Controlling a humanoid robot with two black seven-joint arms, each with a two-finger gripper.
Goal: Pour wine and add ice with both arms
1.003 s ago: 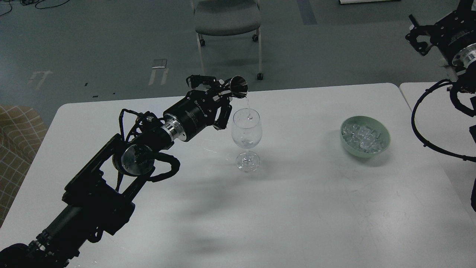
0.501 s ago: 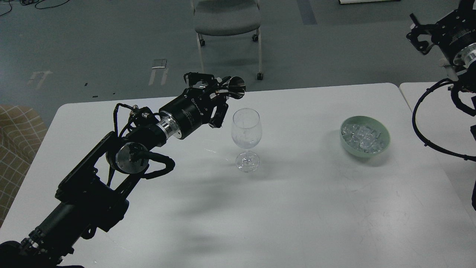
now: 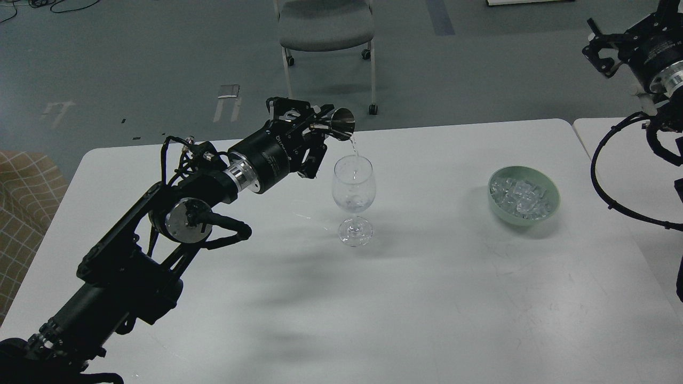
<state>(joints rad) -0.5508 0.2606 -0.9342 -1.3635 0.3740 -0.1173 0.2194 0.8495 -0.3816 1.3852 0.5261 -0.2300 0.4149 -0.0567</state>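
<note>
My left gripper point(image 3: 315, 125) is shut on a small steel jigger point(image 3: 337, 124), tipped on its side just above and left of the wine glass point(image 3: 353, 198). A thin stream of clear wine point(image 3: 354, 147) falls from the jigger's mouth into the glass, which stands upright on the white table point(image 3: 427, 298). A shallow pool sits in the bowl of the glass. A heap of clear ice cubes point(image 3: 520, 197) fills a pale green bowl point(image 3: 549, 212) to the right. My right gripper point(image 3: 597, 49) hangs high at the top right, off the table, and holds nothing.
A grey wheeled chair point(image 3: 325, 26) stands on the floor behind the table. A second white table point(image 3: 619, 176) adjoins on the right, under my right arm's looping cable point(image 3: 608, 202). A tan checked seat point(image 3: 24, 208) is at the left edge.
My left gripper stayed nearly in place above the glass, with no stream showing a moment ago. It has now tilted the jigger down and wine flows again. The right arm barely moved.
</note>
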